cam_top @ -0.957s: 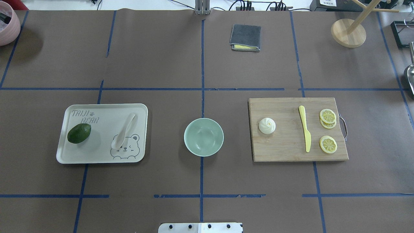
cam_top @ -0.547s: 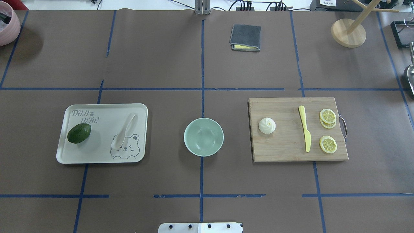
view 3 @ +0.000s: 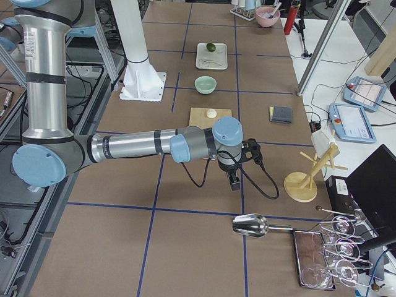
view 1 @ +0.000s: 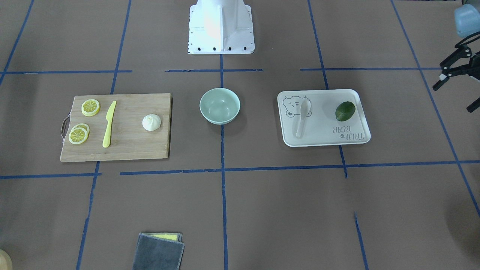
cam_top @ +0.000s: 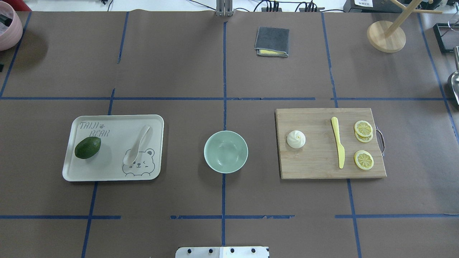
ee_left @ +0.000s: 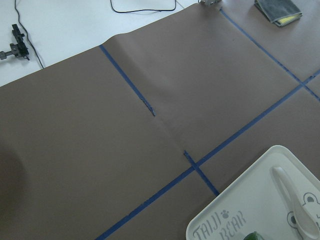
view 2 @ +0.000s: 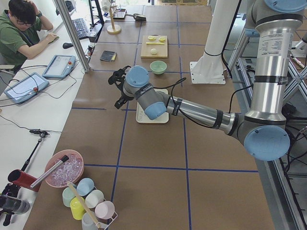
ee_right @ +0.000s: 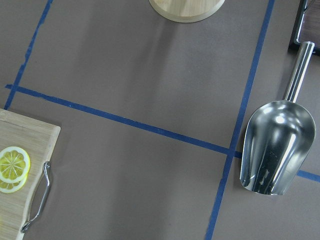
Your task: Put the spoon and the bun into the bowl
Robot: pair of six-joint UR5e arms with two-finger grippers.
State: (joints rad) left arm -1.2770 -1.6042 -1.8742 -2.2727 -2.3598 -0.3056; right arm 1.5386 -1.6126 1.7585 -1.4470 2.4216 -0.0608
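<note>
The off-white spoon (cam_top: 136,147) lies on the white bear-print tray (cam_top: 107,176) at the left, and also shows in the left wrist view (ee_left: 297,205). The white pleated bun (cam_top: 296,139) sits on the wooden cutting board (cam_top: 315,166) at the right. The mint-green bowl (cam_top: 226,157) stands empty between them. My left gripper (view 1: 452,98) is open and empty, out past the tray's outer side, well apart from the spoon. My right gripper (view 3: 238,168) hangs beyond the board's outer end, far from the bun; it is open.
A dark green avocado (cam_top: 88,147) lies on the tray. A yellow knife (cam_top: 338,147) and lemon slices (cam_top: 363,128) lie on the board. A grey cloth (cam_top: 271,42), a wooden stand (cam_top: 386,36), a metal scoop (ee_right: 275,150) and a pink bowl (cam_top: 7,30) sit around the edges.
A small dark tip of my left gripper has come into the overhead view at its left edge. The spoon, bun and bowl have not moved.
</note>
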